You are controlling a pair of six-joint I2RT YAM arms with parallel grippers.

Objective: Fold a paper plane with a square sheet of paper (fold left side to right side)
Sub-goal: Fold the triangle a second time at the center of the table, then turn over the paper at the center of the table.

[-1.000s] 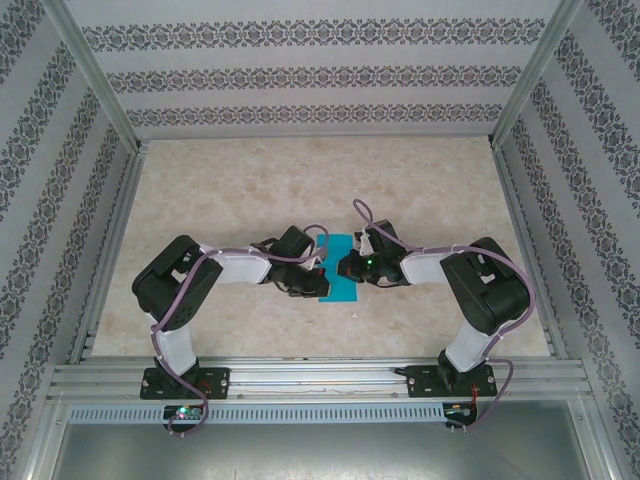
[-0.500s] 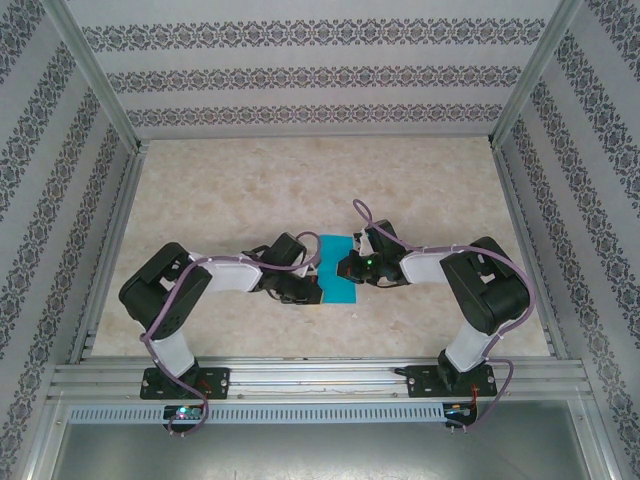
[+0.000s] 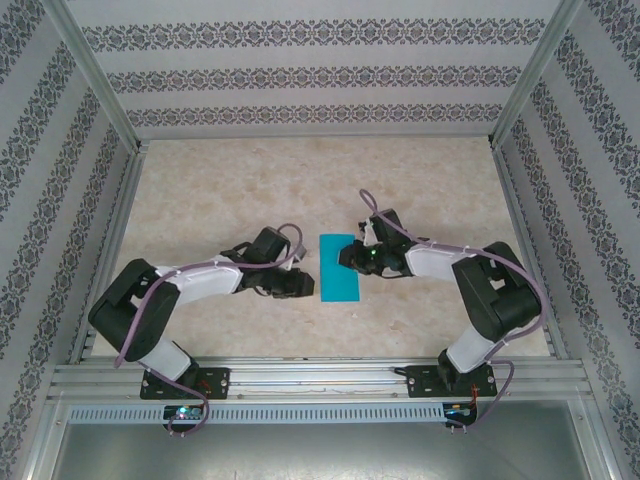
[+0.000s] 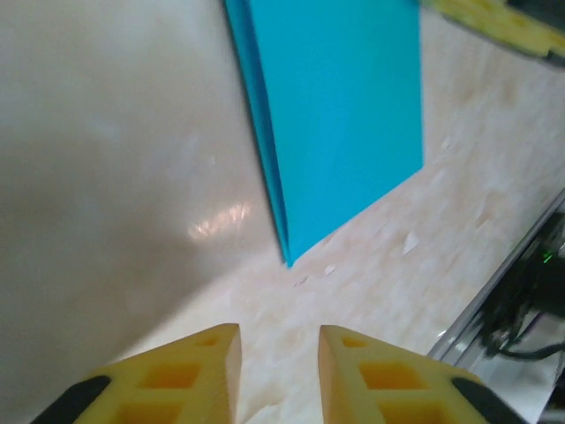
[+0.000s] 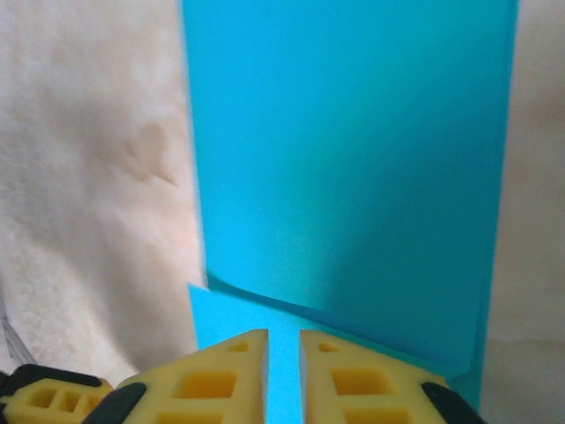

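Folded paper (image 3: 339, 268) lies flat on the table (image 3: 230, 190)
Its long axis runs from near to far; right gripper (image 3: 347, 258), fingers slightly apart, is over its right edge; left gripper (image 3: 299, 284), also apart, stands just beside

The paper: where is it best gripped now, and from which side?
Probably its right edge, approached low from the right. The paper lies flat on the table, but there the top layer's free edge curls up slightly, leaving a gap for a finger.
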